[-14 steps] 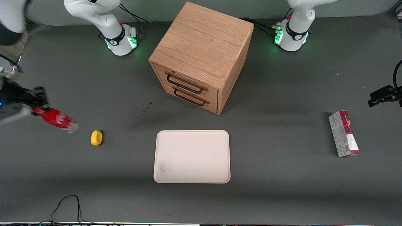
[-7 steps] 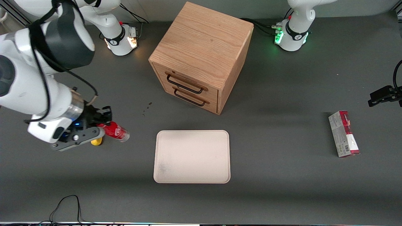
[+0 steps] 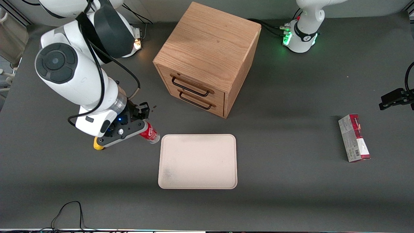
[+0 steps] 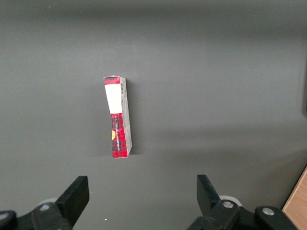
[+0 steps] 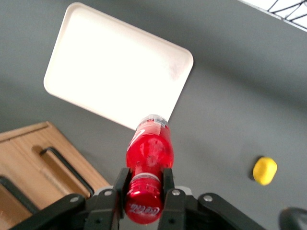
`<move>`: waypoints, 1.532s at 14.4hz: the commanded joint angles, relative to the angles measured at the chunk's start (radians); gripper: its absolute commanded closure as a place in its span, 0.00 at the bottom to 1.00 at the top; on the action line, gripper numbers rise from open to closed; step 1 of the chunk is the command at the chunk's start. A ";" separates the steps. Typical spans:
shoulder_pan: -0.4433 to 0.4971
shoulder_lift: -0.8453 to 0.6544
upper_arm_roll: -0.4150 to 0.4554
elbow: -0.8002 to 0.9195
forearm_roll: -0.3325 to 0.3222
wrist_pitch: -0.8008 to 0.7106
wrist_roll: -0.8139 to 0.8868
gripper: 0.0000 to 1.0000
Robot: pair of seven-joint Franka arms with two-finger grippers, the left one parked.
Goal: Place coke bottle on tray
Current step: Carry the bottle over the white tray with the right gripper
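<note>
My right gripper (image 3: 141, 122) is shut on the neck of the coke bottle (image 3: 149, 132), a small red bottle held tilted above the table with its clear base pointing toward the tray. In the wrist view the fingers (image 5: 166, 182) clamp the coke bottle (image 5: 149, 151) just below its red cap. The pale pinkish-cream tray (image 3: 198, 161) lies flat on the table; its nearest corner is just beside the bottle's base. The tray (image 5: 115, 81) shows past the bottle in the wrist view.
A yellow lump (image 3: 97, 144) lies on the table under the arm's wrist. A wooden drawer cabinet (image 3: 207, 58) stands farther from the front camera than the tray. A red-and-grey carton (image 3: 354, 137) lies toward the parked arm's end of the table.
The right arm has swept in from the table's edge toward the tray, carrying the coke bottle. The bottle's base now hangs just beside the tray's corner.
</note>
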 commanded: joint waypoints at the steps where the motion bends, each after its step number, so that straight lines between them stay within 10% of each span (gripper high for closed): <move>1: -0.009 0.095 0.000 0.052 0.008 0.081 0.017 1.00; 19: -0.026 0.361 -0.014 0.038 -0.038 0.350 0.003 1.00; 22: -0.026 0.371 -0.014 0.036 -0.038 0.353 0.015 0.23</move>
